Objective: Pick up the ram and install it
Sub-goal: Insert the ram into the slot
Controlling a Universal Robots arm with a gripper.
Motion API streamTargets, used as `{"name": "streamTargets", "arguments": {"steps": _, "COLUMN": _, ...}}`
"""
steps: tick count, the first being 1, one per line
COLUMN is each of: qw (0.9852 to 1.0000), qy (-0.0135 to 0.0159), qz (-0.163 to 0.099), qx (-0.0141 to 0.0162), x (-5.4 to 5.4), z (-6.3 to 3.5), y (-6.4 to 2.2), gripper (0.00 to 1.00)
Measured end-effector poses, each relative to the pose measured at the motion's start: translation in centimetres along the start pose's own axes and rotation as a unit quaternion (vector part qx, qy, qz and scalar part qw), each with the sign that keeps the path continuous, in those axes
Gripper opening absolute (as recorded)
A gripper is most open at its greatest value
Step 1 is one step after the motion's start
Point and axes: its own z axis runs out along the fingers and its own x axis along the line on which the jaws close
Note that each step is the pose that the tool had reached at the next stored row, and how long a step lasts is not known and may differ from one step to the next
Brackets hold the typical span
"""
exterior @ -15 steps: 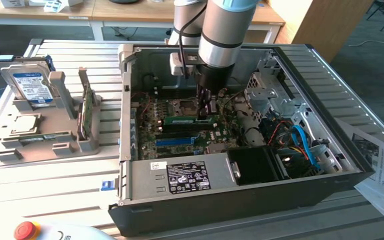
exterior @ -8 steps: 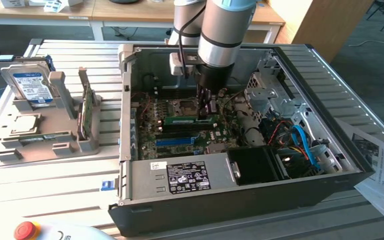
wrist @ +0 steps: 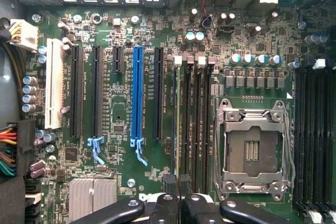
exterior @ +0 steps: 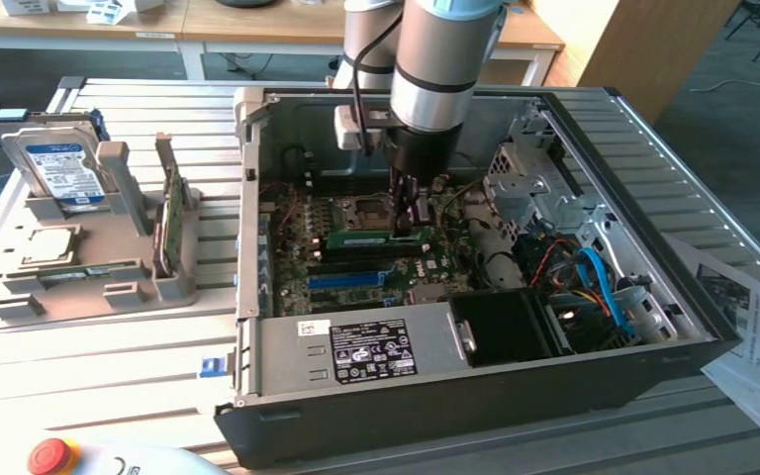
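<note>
Narrow jaws pinch one end of the ram [exterior: 369,238], edge-up on the motherboard [wrist: 247,51].

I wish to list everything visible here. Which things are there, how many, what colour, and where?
computer case: one, black, open, on the slatted table
motherboard: one, green, inside the case
ram: one, green, on the motherboard
blue slot: one, blue, on the motherboard
processor socket: one, silver, on the motherboard
power supply: one, grey, in the case
hard drive: one, silver with blue label, in the grey holder
green card: one, green, upright in the holder
red button: one, red, at the exterior view's lower left
arm: one, grey, reaching into the case
gripper: one, black, shut, at the ram's end
</note>
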Motion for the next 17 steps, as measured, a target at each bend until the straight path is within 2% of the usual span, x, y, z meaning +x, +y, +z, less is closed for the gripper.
{"name": "streamTargets", "arguments": {"steps": 4, "qw": 1.0, "qy": 0.0016, "qz": -0.007, "qx": 0.0036, "x": -0.02, "z": 0.01, "y": 0.03, "gripper": 0.11}}
{"name": "streamTargets", "arguments": {"steps": 14, "qw": 0.9999, "qy": 0.005, "qz": -0.012, "qx": 0.0054, "x": -0.09, "z": 0.01, "y": 0.25, "gripper": 0.11}}
{"name": "streamTargets", "arguments": {"steps": 17, "qw": 0.9999, "qy": 0.0068, "qz": -0.013, "qx": 0.0055, "x": -0.15, "z": 0.0, "y": 0.28, "gripper": 0.11}}
